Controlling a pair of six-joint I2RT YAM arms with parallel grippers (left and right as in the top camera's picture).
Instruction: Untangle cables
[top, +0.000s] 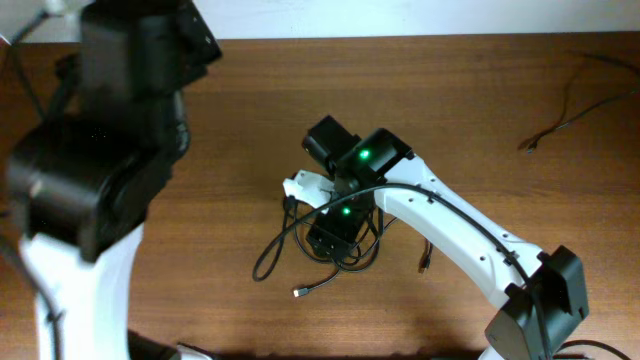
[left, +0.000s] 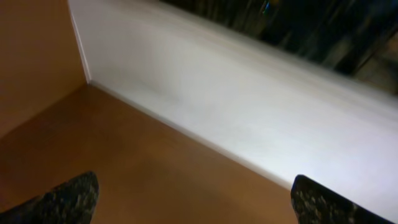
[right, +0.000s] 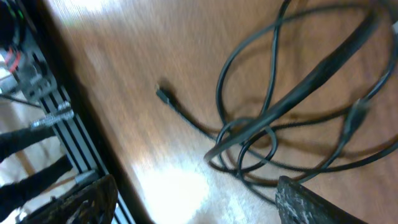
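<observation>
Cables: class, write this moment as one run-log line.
cables: tangled on table | right gripper: open, over tangle | left gripper: open, empty

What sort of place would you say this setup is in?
Probably a robotics lab bench. A left arm and a right arm stand at a wooden table, tangled cables lie on it, and a black metal frame runs along its edge.

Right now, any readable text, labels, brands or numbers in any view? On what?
None can be read in any view.
The right arm shows only two green lights, no characters.
The cables and the table carry no visible print; both wrist views are blurred.
</observation>
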